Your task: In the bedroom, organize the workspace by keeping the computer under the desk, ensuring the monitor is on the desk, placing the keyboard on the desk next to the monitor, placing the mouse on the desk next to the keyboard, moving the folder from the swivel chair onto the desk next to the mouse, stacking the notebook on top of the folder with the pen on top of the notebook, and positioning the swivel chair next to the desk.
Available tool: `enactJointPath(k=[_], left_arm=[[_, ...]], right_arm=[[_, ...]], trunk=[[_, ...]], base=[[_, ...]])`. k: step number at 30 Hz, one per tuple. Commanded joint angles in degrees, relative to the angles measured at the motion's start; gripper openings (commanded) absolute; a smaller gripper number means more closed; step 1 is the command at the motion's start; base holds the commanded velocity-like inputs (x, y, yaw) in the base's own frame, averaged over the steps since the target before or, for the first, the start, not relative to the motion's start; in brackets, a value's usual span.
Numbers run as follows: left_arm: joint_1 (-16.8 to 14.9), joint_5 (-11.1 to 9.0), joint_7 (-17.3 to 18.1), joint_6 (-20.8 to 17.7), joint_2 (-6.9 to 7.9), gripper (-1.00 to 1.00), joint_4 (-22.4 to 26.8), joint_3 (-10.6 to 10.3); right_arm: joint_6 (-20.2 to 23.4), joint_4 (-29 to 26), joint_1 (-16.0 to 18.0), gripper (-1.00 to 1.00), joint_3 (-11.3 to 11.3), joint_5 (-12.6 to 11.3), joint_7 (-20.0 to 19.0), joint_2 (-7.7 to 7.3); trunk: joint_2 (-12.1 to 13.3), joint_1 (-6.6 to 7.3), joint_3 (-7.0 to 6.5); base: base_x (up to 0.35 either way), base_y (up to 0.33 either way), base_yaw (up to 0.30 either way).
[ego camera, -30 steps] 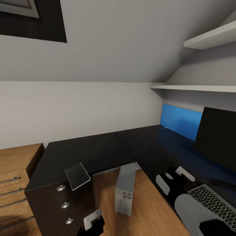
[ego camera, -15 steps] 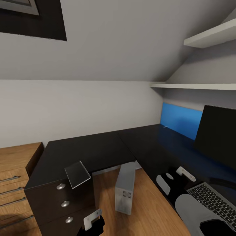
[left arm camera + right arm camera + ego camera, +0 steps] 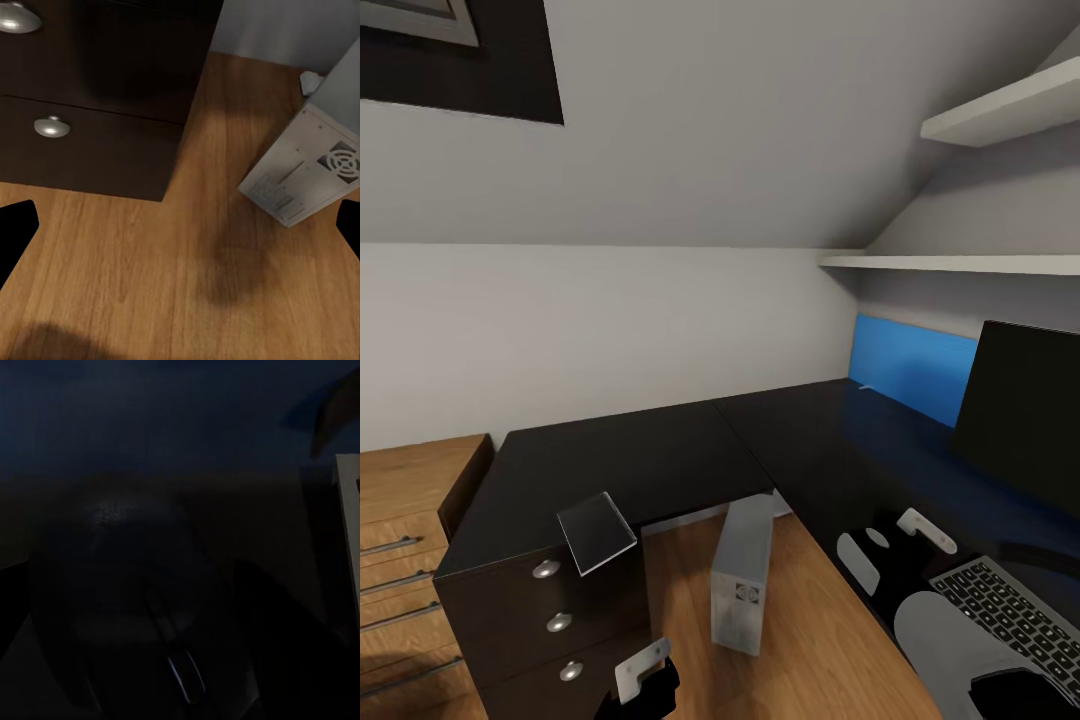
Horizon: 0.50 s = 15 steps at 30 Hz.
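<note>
Mouse (image 3: 142, 600) sits right under the right gripper (image 3: 895, 545) on the desk (image 3: 660, 460), just left of the keyboard (image 3: 1010, 615) — whether the fingers grip it, I cannot tell. Left gripper (image 3: 180, 225) hangs wide, empty, near the computer (image 3: 742, 575).

A home room under a sloping roof, set up as a study corner. The grey ceiling slants down to a low white wall, with a dark-framed skylight (image 3: 455, 55) set into it. An L-shaped glossy black desk (image 3: 660, 455) with a blue back panel (image 3: 910, 375) fills the corner just ahead of the two pincers, white shelves (image 3: 960, 267) above it. A light wooden drawer chest (image 3: 410, 520) stands beside the desk, off to the left pincer's (image 3: 645, 675) outer side, on warm wood-plank flooring (image 3: 830, 640).
</note>
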State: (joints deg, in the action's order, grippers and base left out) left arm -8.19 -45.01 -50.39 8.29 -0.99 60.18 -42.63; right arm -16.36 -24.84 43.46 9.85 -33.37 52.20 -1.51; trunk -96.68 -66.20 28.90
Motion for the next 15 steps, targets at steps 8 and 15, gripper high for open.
enactJointPath(k=[8, 15], left_arm=[[-0.07, -0.6, -0.17, 0.58, 0.03, 1.0, 0.03, -0.18], [-0.07, -0.61, -0.16, 0.58, 0.03, 1.0, 0.03, -0.18]], right_arm=[[-0.26, -0.05, 0.04, -1.0, 0.49, -0.52, 0.36, -0.09], [-0.33, -0.12, 0.04, -1.0, 0.35, -0.55, 0.36, -0.33]], trunk=[[-0.04, 0.0, 0.06], [-0.04, 0.0, -0.02]], base=[[0.0, 0.0, 0.0], [0.0, 0.0, -0.032]])
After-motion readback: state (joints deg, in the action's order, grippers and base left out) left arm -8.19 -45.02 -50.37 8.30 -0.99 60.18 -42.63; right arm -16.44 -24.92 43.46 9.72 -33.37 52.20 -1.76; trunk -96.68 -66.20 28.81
